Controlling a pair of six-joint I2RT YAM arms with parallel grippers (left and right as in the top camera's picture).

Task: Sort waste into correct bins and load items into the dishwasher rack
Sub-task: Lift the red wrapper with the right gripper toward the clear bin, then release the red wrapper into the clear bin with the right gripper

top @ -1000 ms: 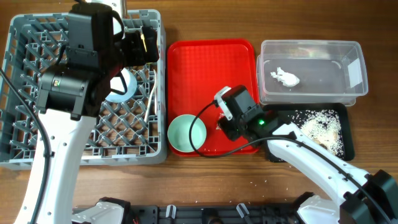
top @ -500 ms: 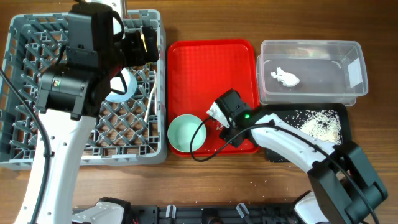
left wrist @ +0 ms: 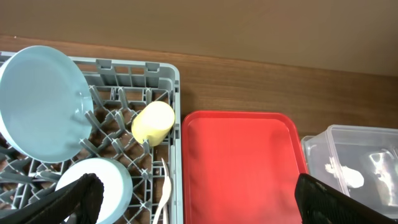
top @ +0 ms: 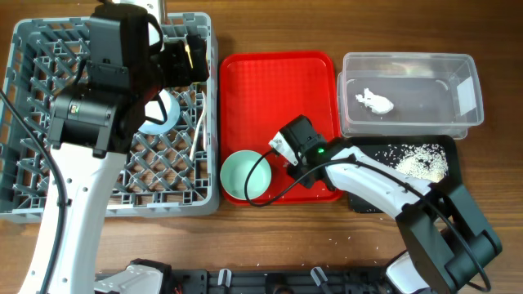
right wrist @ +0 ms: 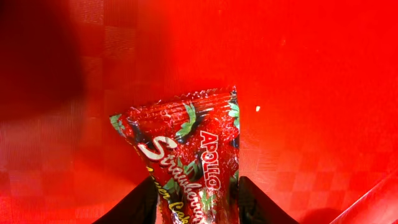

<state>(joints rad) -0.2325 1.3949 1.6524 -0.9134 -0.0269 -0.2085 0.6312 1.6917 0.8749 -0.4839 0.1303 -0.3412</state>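
My right gripper (right wrist: 196, 202) is closing on the shiny red crinkled wrapper (right wrist: 186, 143), low over the red tray. In the overhead view this gripper (top: 292, 151) is just right of the mint-green bowl (top: 241, 175), and the wrapper is hidden under it. My left gripper (left wrist: 199, 199) is open and empty above the grey rack's (top: 33, 163) right edge. The rack holds the blue plate (left wrist: 37, 102), yellow cup (left wrist: 152, 121), blue bowl (left wrist: 102, 180) and white spoon (left wrist: 163, 193). The napkin (top: 374, 101) lies in the clear tub (top: 470, 90). Crumbs (top: 417, 163) lie in the black tray (top: 458, 175).
The flat red serving tray (top: 270, 82) sits between the rack and the two bins, with the mint bowl on its front left corner. A few crumbs lie on the wooden table in front of the tray.
My right gripper has come down toward the red tray and turned a little. The left arm has not moved.
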